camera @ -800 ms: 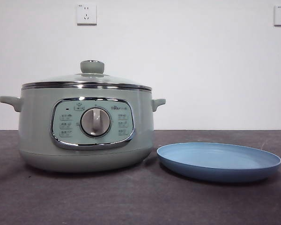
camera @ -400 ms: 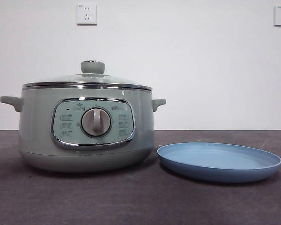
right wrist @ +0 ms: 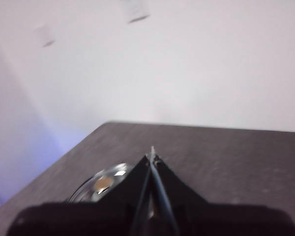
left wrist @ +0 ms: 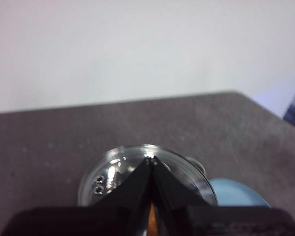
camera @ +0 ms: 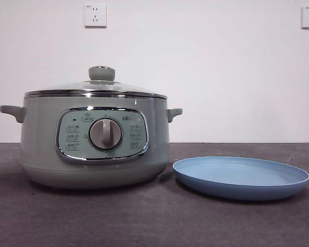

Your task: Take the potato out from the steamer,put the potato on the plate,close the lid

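Observation:
The sage-green steamer [camera: 95, 141] stands at the left of the table with its glass lid [camera: 95, 88] on and the green knob [camera: 101, 73] on top. The light-blue plate [camera: 241, 177] lies empty to its right. The potato is hidden inside the pot in the front view; an orange-brown patch [right wrist: 104, 184] shows through the lid glass in the right wrist view. My left gripper [left wrist: 151, 160] is shut and empty, high above the lid [left wrist: 118, 169], with the plate [left wrist: 236, 192] beside it. My right gripper [right wrist: 151, 156] is shut and empty, high above the table.
The dark grey table [camera: 154, 221] runs to a white wall with two sockets [camera: 95, 15]. Neither arm shows in the front view. The pot's side handles [camera: 11, 112] stick out left and right.

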Controlling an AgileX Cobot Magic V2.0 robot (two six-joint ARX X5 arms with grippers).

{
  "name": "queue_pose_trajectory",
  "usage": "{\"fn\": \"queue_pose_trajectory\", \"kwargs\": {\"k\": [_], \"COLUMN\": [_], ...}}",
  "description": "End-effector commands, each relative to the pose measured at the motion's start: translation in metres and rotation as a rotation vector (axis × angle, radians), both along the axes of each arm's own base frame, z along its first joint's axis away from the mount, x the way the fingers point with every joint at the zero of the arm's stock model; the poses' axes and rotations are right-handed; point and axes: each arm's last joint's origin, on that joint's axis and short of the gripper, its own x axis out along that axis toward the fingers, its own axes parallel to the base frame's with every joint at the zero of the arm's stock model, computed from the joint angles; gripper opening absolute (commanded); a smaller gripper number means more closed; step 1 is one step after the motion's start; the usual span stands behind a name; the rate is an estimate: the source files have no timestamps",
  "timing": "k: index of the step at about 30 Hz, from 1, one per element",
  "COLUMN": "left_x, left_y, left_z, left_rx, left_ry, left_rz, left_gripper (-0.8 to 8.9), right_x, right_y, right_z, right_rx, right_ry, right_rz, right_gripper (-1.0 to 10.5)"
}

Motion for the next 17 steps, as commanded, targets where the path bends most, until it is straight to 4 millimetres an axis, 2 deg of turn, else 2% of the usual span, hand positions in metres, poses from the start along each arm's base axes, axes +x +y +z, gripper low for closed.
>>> {"fn": "queue_pose_trajectory", "kwargs": {"k": [1, 4, 6, 10, 11, 12, 17], "left_x": [0.018, 0.035, 0.044, 0.057, 0.06, 0.062, 0.076], "left_y": [-0.005, -0.009, -0.011, -0.013, -0.013, -0.013, -0.016], "left_z": [0.013, 0.023, 0.027, 0.029, 0.028, 0.027, 0.021], "left_rx": [0.046, 0.039, 0.035, 0.029, 0.029, 0.029, 0.032], "left_ry": [0.043, 0.087, 0.103, 0.118, 0.121, 0.127, 0.155], "left_rz": [-0.07, -0.121, -0.138, -0.134, -0.134, -0.134, -0.138], "left_gripper": [-0.05, 0.01, 0.51, 4.4, 4.71, 4.71, 4.71], "right_x": [0.018, 0.036, 0.047, 0.063, 0.065, 0.066, 0.066], "right_y": [0.006, 0.013, 0.016, 0.02, 0.02, 0.02, 0.02], "right_z": [0.006, 0.008, 0.007, 0.0, -0.001, -0.001, -0.001], "right_rx": [-0.091, -0.131, -0.134, -0.14, -0.141, -0.141, -0.141], "right_ry": [0.033, 0.115, 0.165, 0.212, 0.218, 0.221, 0.219], "right_rz": [0.055, 0.097, 0.113, 0.118, 0.118, 0.118, 0.117], "right_gripper": [0.0, 0.1, 1.0, 5.4, 6.1, 6.4, 6.4]}}
